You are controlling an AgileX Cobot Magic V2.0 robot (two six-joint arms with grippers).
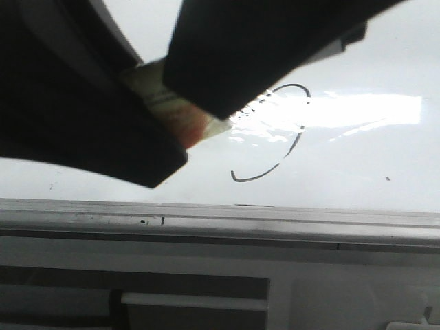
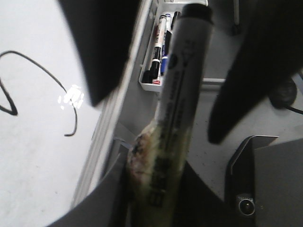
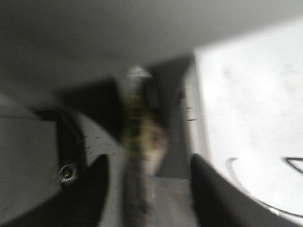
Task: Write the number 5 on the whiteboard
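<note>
**Left gripper clamped on a marker beside the whiteboard; right gripper spread.**

Left gripper: its jaws are pressed together on the taped lower barrel of a black-capped marker, which runs straight out from the fingers. The whiteboard lies to one side of this gripper, with its grey rail between board and fingers. The number 5 is drawn in thin black line on the board, just beyond the rail and apart from the marker. In the front view only its open curved belly shows past the dark fingers. A tray of spare markers sits ahead of the gripper, off the board. Right gripper: its view is blurred, but the fingers stand wide apart, with the marker between them and touching neither.
</note>
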